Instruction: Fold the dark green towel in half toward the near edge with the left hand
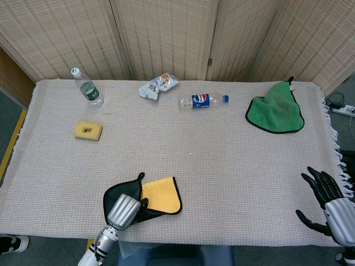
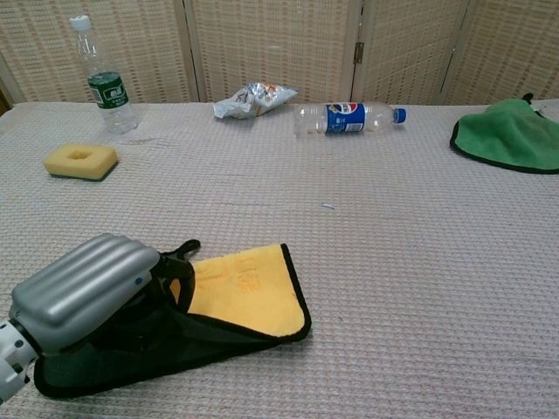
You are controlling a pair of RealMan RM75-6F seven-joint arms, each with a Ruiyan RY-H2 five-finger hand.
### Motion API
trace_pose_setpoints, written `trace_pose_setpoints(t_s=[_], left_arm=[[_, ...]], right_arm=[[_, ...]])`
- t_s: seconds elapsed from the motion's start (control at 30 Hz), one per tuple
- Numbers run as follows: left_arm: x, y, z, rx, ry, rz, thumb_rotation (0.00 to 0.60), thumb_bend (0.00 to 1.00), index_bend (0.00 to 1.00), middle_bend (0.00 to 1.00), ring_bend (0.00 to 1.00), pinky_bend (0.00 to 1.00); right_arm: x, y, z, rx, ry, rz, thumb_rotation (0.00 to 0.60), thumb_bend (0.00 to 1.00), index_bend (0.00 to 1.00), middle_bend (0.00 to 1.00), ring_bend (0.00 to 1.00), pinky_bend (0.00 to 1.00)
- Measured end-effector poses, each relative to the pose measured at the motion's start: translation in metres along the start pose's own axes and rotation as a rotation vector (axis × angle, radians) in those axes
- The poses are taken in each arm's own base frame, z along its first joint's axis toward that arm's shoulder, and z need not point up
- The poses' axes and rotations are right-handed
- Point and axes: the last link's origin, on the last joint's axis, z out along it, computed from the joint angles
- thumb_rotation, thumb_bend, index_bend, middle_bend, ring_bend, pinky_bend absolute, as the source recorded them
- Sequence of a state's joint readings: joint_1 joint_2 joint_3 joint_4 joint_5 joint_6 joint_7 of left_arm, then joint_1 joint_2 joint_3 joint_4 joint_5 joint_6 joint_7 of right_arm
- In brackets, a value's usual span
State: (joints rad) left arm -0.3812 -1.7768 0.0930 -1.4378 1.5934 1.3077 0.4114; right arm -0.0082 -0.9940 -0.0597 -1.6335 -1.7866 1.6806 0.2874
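The dark green towel [image 1: 112, 193] lies at the table's near left edge, partly doubled over so its yellow underside [image 1: 161, 195] faces up. My left hand [image 1: 125, 209] sits on the towel's left part with its fingers curled around the lifted flap, gripping it. In the chest view the left hand [image 2: 83, 288] covers the dark green towel [image 2: 183, 349] beside the yellow face [image 2: 243, 292]. My right hand [image 1: 328, 195] hangs off the table's near right corner, fingers spread, holding nothing.
A light green cloth [image 1: 275, 110] lies at the far right. A Pepsi bottle [image 1: 199, 101] lies on its side at the far middle, beside a crumpled wrapper [image 1: 158, 85]. An upright water bottle [image 1: 86, 88] and a yellow sponge [image 1: 88, 130] stand far left.
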Motion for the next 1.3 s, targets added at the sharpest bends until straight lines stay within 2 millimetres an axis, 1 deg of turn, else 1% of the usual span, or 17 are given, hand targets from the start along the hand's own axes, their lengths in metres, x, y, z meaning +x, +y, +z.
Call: trace_pose_setpoints(t_s=[0.07, 0.13, 0.27, 0.37, 0.47, 0.6, 0.67, 0.8, 1.0, 1.2, 1.3], left_arm=[[0.001, 0.002, -0.002, -0.01, -0.001, -0.004, 0.6, 0.43, 0.34, 1.0, 1.0, 1.0], [0.003, 0.004, -0.003, -0.021, 0.001, -0.01, 0.6, 0.38, 0.29, 1.0, 1.0, 1.0], [0.008, 0.009, -0.005, -0.042, 0.016, -0.011, 0.6, 0.35, 0.26, 1.0, 1.0, 1.0], [0.014, 0.007, -0.004, -0.037, 0.032, -0.003, 0.6, 0.35, 0.26, 1.0, 1.0, 1.0], [0.021, -0.001, 0.0, -0.009, 0.045, 0.008, 0.6, 0.36, 0.3, 1.0, 1.0, 1.0], [0.03, -0.017, 0.007, 0.056, 0.04, -0.008, 0.6, 0.46, 0.34, 1.0, 1.0, 1.0], [0.034, -0.025, 0.011, 0.096, 0.026, -0.028, 0.6, 0.48, 0.35, 1.0, 1.0, 1.0], [0.044, -0.047, 0.021, 0.201, -0.031, -0.08, 0.6, 0.51, 0.36, 1.0, 1.0, 1.0], [0.049, -0.068, 0.036, 0.331, -0.159, -0.187, 0.6, 0.52, 0.4, 1.0, 1.0, 1.0], [0.055, -0.081, 0.05, 0.44, -0.288, -0.333, 0.6, 0.52, 0.4, 1.0, 1.0, 1.0], [0.061, -0.081, 0.06, 0.455, -0.336, -0.381, 0.6, 0.52, 0.4, 1.0, 1.0, 1.0]], right_arm=[[0.0, 0.0, 0.0, -0.001, 0.0, 0.001, 0.6, 0.34, 0.0, 0.0, 0.0, 0.0], [0.0, 0.0, 0.001, -0.001, -0.001, 0.0, 0.6, 0.34, 0.0, 0.0, 0.0, 0.0], [0.0, 0.0, 0.0, 0.002, -0.001, 0.001, 0.6, 0.34, 0.0, 0.0, 0.0, 0.0], [0.0, -0.001, 0.0, 0.004, -0.001, 0.002, 0.6, 0.34, 0.0, 0.0, 0.0, 0.0], [0.001, 0.0, -0.001, 0.004, 0.003, 0.003, 0.6, 0.34, 0.0, 0.0, 0.0, 0.0], [0.001, 0.0, -0.001, 0.001, 0.003, 0.003, 0.6, 0.34, 0.0, 0.0, 0.0, 0.0], [0.001, 0.001, 0.0, -0.002, 0.002, 0.002, 0.6, 0.34, 0.0, 0.0, 0.0, 0.0], [-0.002, 0.001, 0.002, -0.005, -0.01, 0.001, 0.6, 0.34, 0.0, 0.0, 0.0, 0.0], [-0.002, 0.002, 0.004, -0.011, -0.01, -0.001, 0.6, 0.34, 0.0, 0.0, 0.0, 0.0], [-0.002, 0.003, 0.004, -0.018, -0.009, -0.001, 0.6, 0.34, 0.0, 0.0, 0.0, 0.0], [-0.001, 0.003, 0.004, -0.021, -0.007, -0.001, 0.6, 0.34, 0.0, 0.0, 0.0, 0.0]])
